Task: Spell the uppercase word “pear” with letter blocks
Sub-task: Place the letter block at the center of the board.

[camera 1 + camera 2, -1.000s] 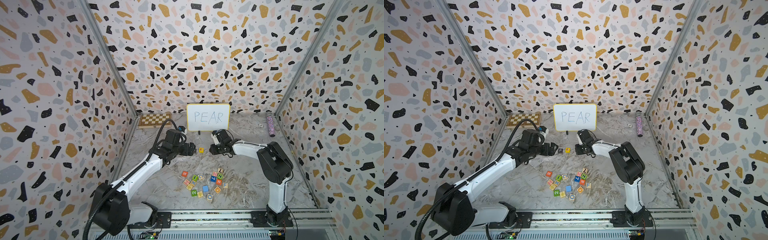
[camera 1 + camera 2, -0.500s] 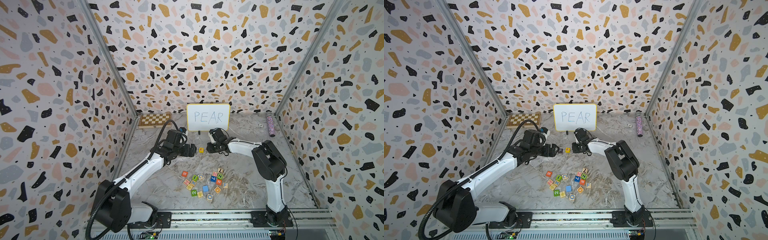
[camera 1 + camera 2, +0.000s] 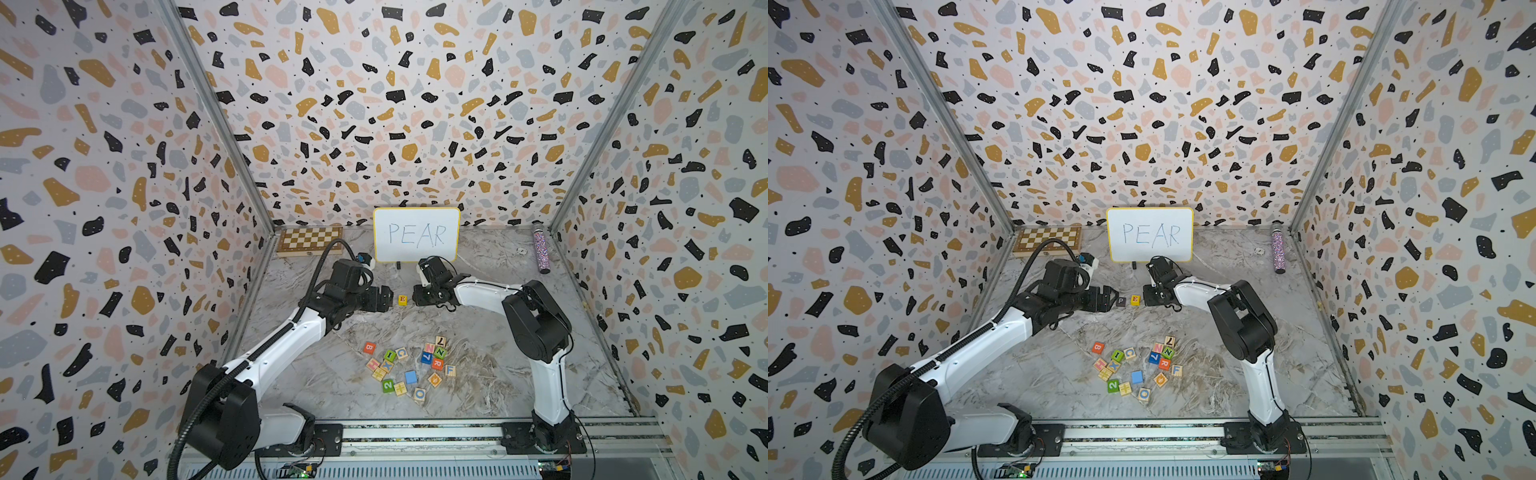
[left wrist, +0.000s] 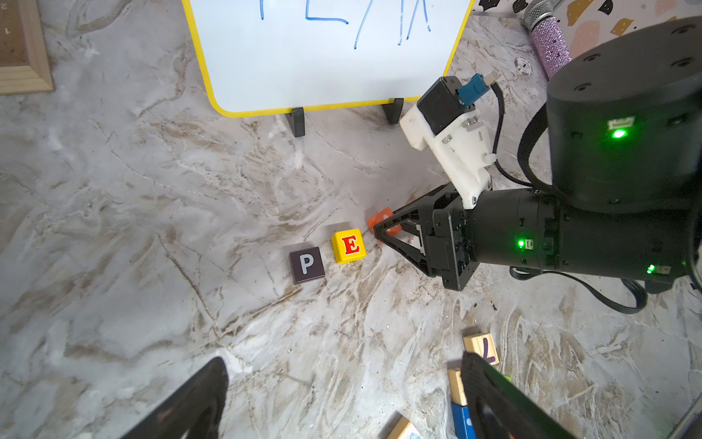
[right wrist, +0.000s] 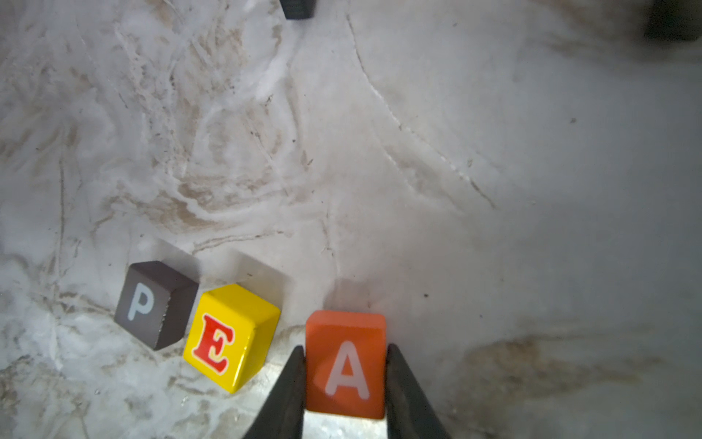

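The right pincer is clenched on the red-orange A block, just beside the yellow E block, itself by the black P block (whether A rests on the worktop I cannot tell). Placing the third letter, I judge. Next calls for release, then fetching the R block from the pile. The right arm reaches low, forearm near level; the left pincer gapes empty beside P.

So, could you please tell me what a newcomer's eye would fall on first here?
The yellow-rimmed whiteboard reading PEAR stands at the back. In front of it, a black cube with a white P and a yellow cube with a red E sit side by side, and the right gripper is shut on a red-orange cube with a white A beside the E.
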